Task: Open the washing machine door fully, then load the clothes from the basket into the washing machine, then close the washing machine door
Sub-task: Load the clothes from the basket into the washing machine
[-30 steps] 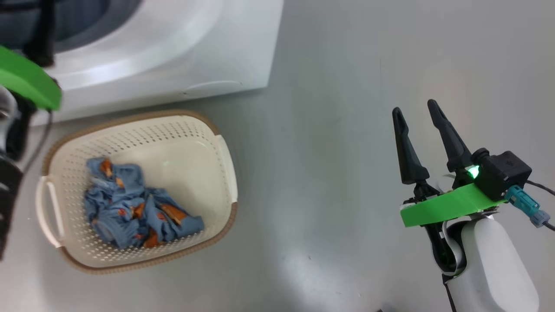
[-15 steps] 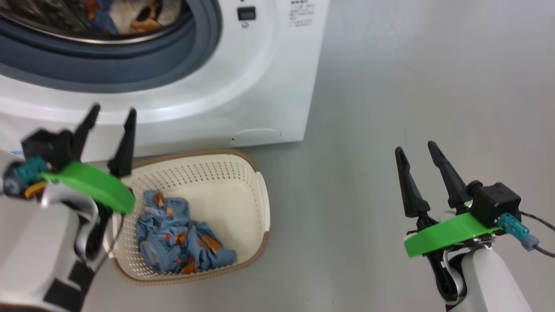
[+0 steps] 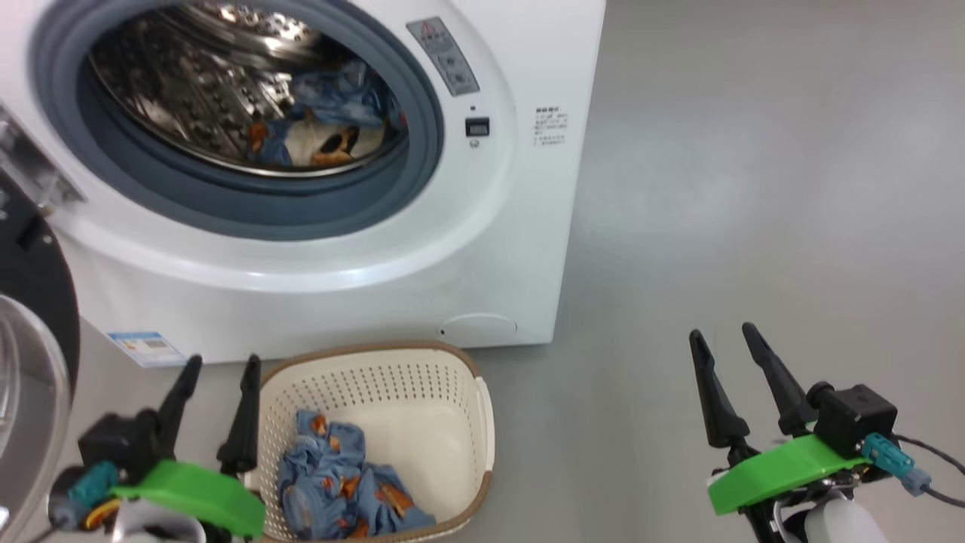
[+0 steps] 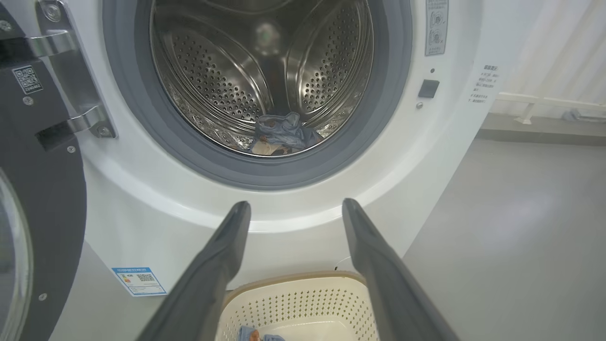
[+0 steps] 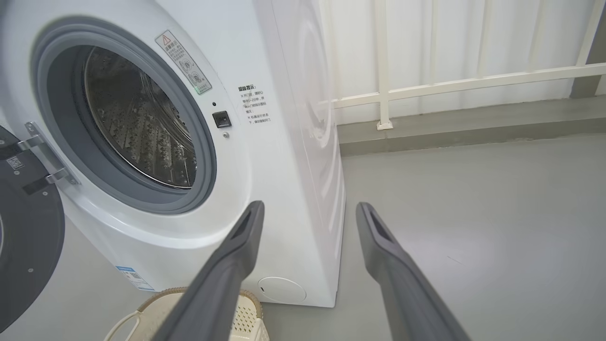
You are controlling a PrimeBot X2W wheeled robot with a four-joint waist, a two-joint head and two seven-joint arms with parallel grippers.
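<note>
Left end effector [image 3: 222, 363] beside basket [image 3: 377, 348], right end effector [image 3: 721, 332] upright (both spread)

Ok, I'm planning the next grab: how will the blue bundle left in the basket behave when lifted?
The crumpled clothes look soft and floppy, so they would likely sag and trail from a pinch. The bundle is small, probably light. The perforated basket looks light, so it might shift if fabric drags its rim.

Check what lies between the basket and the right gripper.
Bare grey floor separates the basket from the right gripper, seen in the head view.
</note>
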